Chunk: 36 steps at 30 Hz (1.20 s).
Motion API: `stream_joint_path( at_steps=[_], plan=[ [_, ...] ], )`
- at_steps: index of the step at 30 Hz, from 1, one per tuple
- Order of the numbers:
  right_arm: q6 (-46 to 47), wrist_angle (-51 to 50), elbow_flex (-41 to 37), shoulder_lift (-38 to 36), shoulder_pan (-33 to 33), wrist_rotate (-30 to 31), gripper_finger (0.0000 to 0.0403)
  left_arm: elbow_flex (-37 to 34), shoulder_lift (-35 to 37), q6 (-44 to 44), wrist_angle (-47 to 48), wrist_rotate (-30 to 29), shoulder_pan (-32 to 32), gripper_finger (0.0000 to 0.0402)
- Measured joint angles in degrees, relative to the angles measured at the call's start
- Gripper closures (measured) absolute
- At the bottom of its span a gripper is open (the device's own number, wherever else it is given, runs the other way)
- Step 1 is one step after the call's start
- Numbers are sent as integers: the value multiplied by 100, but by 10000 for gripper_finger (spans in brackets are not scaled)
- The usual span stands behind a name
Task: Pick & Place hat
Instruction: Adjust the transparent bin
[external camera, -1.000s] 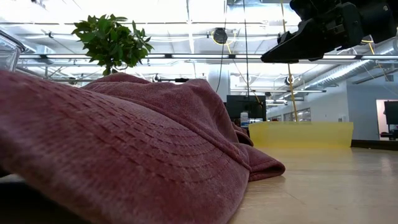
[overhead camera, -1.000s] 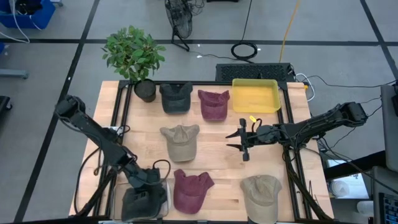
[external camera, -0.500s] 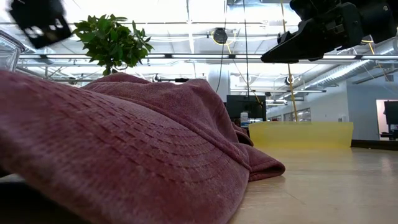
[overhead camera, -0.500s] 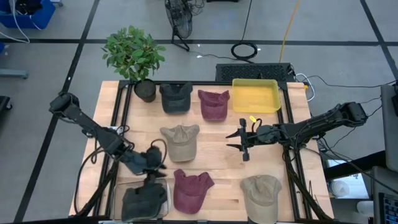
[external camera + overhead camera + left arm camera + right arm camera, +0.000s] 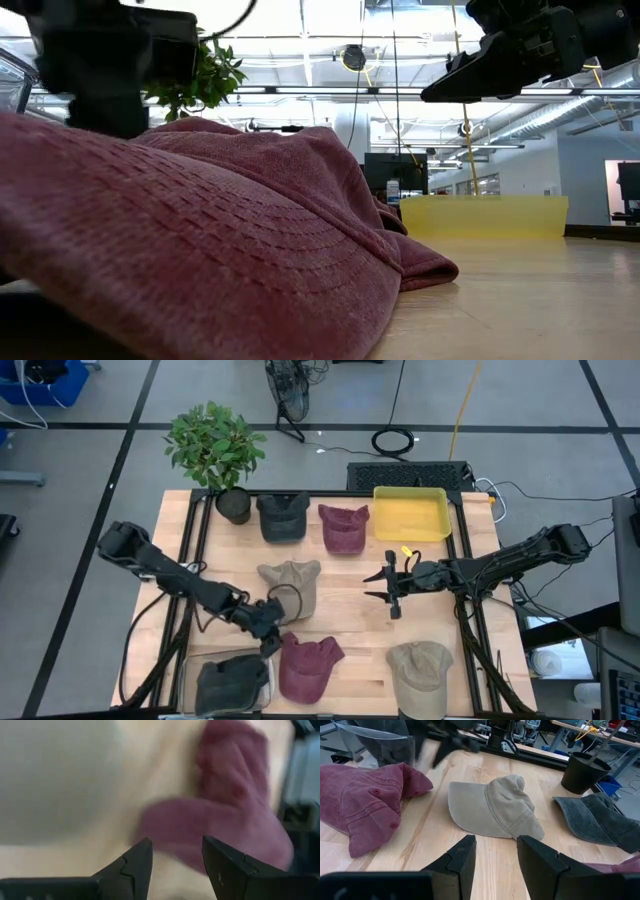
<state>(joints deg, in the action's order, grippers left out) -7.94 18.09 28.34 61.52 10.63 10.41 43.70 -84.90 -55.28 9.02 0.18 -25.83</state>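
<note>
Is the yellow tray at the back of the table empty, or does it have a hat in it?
Empty. In the high view, the shallow yellow plastic tray shows only its bare yellow floor; the nearest hat, the maroon fabric cap, lies beside it on the wooden table.

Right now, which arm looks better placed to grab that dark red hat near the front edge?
The left, I'd judge. Its claw hovers open right beside the dark red hat, next to the tan hat. The right claw, also open, hangs farther off toward the yellow tray.
</note>
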Motion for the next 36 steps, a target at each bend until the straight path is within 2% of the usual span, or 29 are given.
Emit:
stream_joint_path(
  at_steps=[3, 7, 21, 28, 36],
  plan=[
    [0, 0, 0, 0, 0, 0, 273, 2, -171, 291, -447, 682, -110, 229],
    [0, 0, 0, 0, -2, 0, 273, 11, -189, 536, -615, 1101, -315, 229],
    [0, 2, 0, 0, -1, -1, 273, 11, -127, 497, -437, 1069, -580, 229],
    [-1, 2, 0, 0, -2, 0, 273, 13, -125, 2, -182, 1446, -558, 229],
    [1, 63, 0, 0, -1, -2, 273, 8, 59, 871, -1120, 1634, -285, 229]
  ],
)
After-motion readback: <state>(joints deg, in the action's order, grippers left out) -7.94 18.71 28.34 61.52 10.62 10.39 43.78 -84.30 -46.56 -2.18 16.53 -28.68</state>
